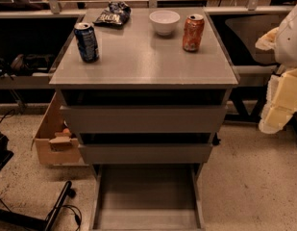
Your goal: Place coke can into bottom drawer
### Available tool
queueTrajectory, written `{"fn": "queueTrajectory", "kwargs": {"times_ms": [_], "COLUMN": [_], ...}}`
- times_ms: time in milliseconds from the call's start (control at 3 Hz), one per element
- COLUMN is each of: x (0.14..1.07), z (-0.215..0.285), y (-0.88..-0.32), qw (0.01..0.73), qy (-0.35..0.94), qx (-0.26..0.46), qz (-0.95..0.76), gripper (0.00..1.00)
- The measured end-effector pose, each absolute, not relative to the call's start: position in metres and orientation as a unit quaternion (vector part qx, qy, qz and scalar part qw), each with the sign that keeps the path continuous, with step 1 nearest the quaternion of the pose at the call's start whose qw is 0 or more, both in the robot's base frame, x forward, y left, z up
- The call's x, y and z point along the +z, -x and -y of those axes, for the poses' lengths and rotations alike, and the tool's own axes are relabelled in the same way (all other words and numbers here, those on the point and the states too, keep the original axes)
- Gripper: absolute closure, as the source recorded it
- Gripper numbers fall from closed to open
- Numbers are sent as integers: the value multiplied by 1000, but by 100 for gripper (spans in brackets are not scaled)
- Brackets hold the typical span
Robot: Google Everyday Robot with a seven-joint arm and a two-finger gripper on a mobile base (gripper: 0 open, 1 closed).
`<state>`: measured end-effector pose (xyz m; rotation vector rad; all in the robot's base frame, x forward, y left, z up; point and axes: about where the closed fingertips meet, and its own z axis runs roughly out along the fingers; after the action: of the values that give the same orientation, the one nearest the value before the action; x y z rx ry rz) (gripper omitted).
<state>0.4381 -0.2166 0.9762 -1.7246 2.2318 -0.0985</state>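
Bottom drawer (148,191) is nearest, at the bottom centre: pulled out toward the camera, with a grey floor and low side walls, nothing in it. Floor around it is speckled beige. A black cable (66,208) lies near left.

Above the open drawer are the middle drawer (145,153) and the top drawer (143,119). Both show grey fronts with a dark gap over each. A cardboard box (54,143) sits on the floor just left of the cabinet.

Claw (280,102) is at the far right edge, a cream-white shape off the right side of the cabinet above counter height, well apart from everything on the counter. It's open, and nothing is visibly held.

Counter (138,57) is a grey top. A blue can (86,42) stands upright at the left. The coke can (193,32) stands upright at the far right, untouched, with its silver top visible. A white bowl (164,21) is just left of the coke can, not touching it. A dark snack bag (112,13) lies at the back edge, beyond the blue can.
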Motion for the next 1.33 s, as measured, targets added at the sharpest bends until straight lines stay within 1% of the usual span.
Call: {"fn": "queueTrajectory", "kwargs": {"times_ms": [333, 667, 1000, 1333], "x": [976, 972, 965, 958], "z": [217, 222, 243, 263], "y": [-438, -458, -516, -576], "qw": [159, 201, 301, 418], "qy": [603, 587, 532, 470], "qx": [-34, -25, 18, 68], "qz": [-781, -784, -791, -774], "gripper": [0, 0, 0, 0]}}
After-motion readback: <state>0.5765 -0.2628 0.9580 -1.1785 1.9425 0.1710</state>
